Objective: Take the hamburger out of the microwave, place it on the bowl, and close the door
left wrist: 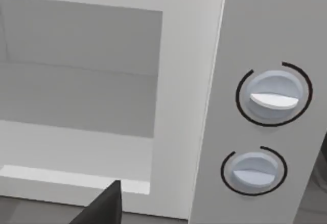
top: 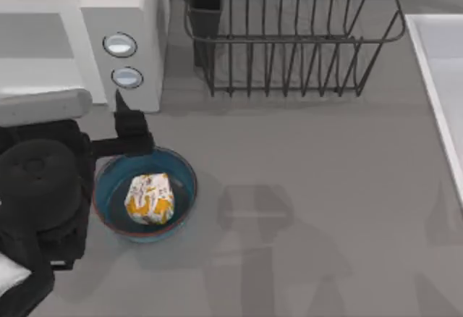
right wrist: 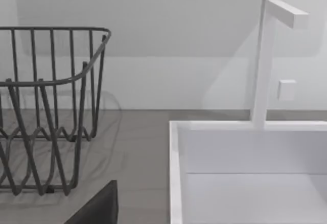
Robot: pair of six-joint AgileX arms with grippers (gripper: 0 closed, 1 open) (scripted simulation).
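Up close you get the front of the microwave (left wrist: 184,40), white all over. The door (left wrist: 168,106) has its pale grey window (left wrist: 76,65) set in it. Beside that sits the grey control panel (left wrist: 245,29) with two round silver knobs, the upper knob (left wrist: 274,95) and the lower knob (left wrist: 253,171). A dark fingertip (left wrist: 102,208) pokes in near the door.

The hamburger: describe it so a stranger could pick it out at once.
Start at the white microwave at the table's left rear. Just in front of its two round knobs sits a blue bowl. The hamburger lies inside it, a small bundle in white paper with orange-yellow print, the only wrapped thing there.
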